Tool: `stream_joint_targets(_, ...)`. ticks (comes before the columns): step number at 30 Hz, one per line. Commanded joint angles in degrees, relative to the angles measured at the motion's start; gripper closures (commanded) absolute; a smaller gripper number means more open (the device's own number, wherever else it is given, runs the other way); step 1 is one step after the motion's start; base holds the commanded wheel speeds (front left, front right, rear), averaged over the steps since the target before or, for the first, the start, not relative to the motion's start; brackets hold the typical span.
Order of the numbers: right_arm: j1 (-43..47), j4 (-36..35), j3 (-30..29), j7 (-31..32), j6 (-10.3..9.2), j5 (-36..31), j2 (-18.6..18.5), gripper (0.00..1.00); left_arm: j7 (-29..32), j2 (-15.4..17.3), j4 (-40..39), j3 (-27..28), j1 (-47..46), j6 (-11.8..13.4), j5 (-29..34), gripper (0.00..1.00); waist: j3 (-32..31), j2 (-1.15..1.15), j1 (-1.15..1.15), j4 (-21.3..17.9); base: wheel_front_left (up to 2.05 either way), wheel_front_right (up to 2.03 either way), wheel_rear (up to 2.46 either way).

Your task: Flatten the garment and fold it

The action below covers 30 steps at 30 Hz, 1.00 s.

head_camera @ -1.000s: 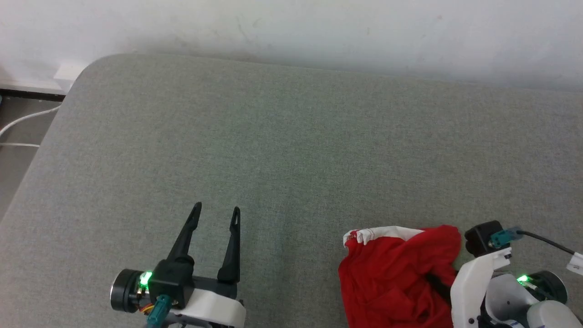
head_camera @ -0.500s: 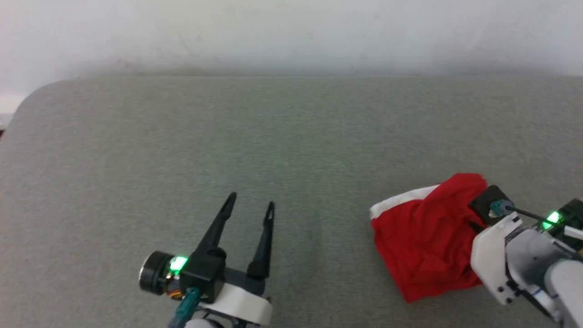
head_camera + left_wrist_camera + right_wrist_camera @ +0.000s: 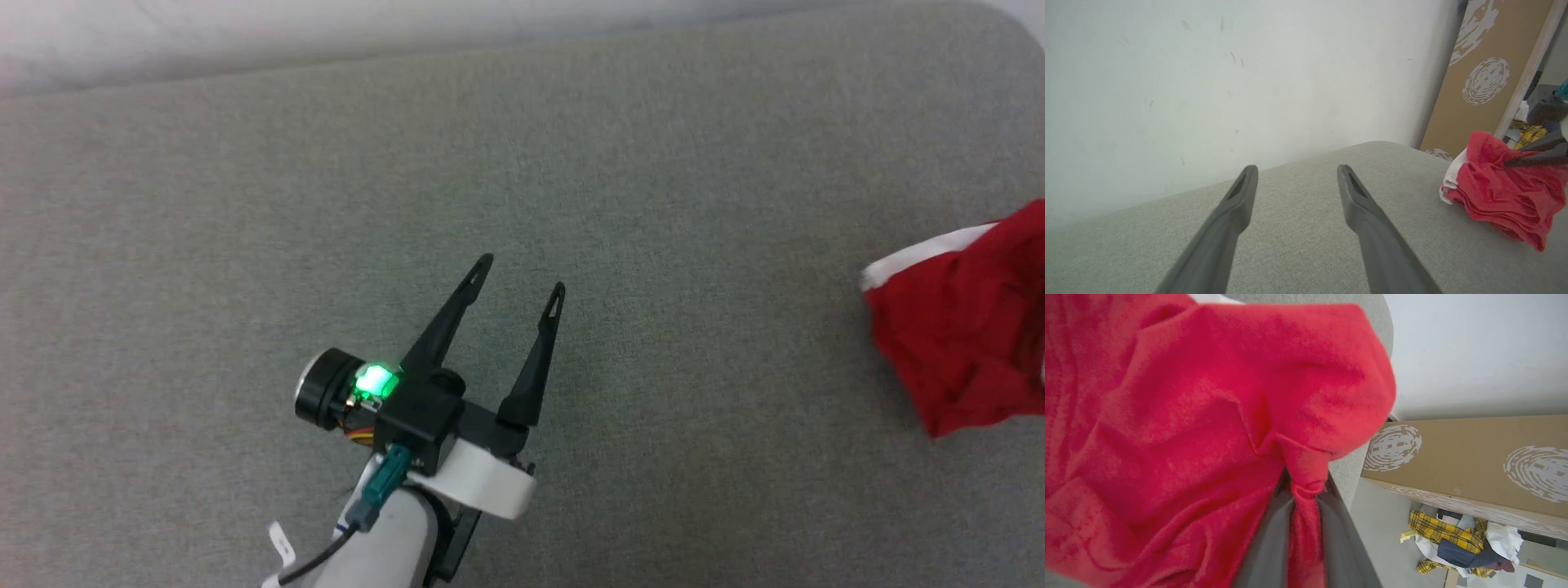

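Grey padded surface (image 3: 326,163) takes most of the scene. The garment (image 3: 963,335) sits bunched near its right end, partly cut off in the head view, so its long axis, waistband and legs cannot be made out. The right gripper (image 3: 1306,506) is the nearer one, with its fingers almost closed on a pinch of red cloth. The left gripper (image 3: 522,273) is wide open and empty, well apart; the garment lies to the right of its fingers.

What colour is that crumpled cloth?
The garment is red with a white edge, clearest in the left wrist view.
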Motion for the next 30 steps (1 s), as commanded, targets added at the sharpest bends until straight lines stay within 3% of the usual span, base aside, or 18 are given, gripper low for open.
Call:
stream_joint_targets(1,-1.34,1.91,-1.06,-1.65,-0.13,-0.44,-0.58,1.00,-0.27,0.27,-0.10,0.02,-1.25,-0.38,0.73,0.00,7.18,0.01,-0.01,-2.25,0.00,0.00,0.00)
stream_joint_targets(8,-2.29,10.76,-6.70,-8.16,-0.13,-2.36,-1.89,1.00,-0.27,0.79,-0.93,0.03,-4.12,-0.61,1.31,0.00,12.51,0.01,-0.01,-0.44,0.00,0.00,0.00)
stream_joint_targets(13,-3.56,18.84,-14.69,-14.45,-0.13,-6.43,-1.74,1.00,-0.27,1.48,-1.59,0.06,-5.91,-0.53,1.53,0.00,16.16,0.01,-0.01,1.20,0.00,0.00,0.00)
stream_joint_targets(19,-5.22,24.47,-20.42,-19.00,-0.13,-10.78,-0.31,1.00,-0.27,2.00,-1.84,0.33,-6.61,-0.10,1.35,0.00,17.61,0.01,-0.01,1.95,0.00,0.00,0.00)
stream_joint_targets(26,-6.30,28.47,-22.60,-20.60,-0.13,-13.85,1.85,1.00,-0.27,2.17,-1.47,0.37,-6.71,0.28,0.99,0.00,16.79,0.01,-0.01,1.92,0.00,0.00,0.00)
stream_joint_targets(27,-6.45,28.87,-22.74,-20.81,-0.13,-14.19,2.12,0.91,-0.27,2.14,-1.35,0.38,-6.61,0.37,0.87,0.00,16.31,0.01,-0.01,1.81,0.00,0.00,0.00)
stream_joint_targets(28,-6.56,29.17,-22.68,-21.05,-0.13,-14.58,2.34,0.15,-0.27,2.11,-1.18,0.39,-6.49,0.43,0.75,0.00,15.53,0.01,-0.01,1.69,0.00,0.00,0.00)
stream_joint_targets(29,-6.61,29.39,-22.53,-21.28,-0.13,-14.86,2.38,0.00,-0.27,2.06,-1.02,0.36,-6.29,0.48,0.60,0.00,14.78,0.01,-0.01,1.58,0.00,0.00,0.00)
stream_joint_targets(30,-6.76,29.49,-22.46,-21.64,-0.13,-15.14,2.34,0.00,-0.27,2.01,-0.79,0.37,-6.00,0.55,0.43,0.00,13.70,0.01,-0.01,1.44,0.00,0.00,0.00)
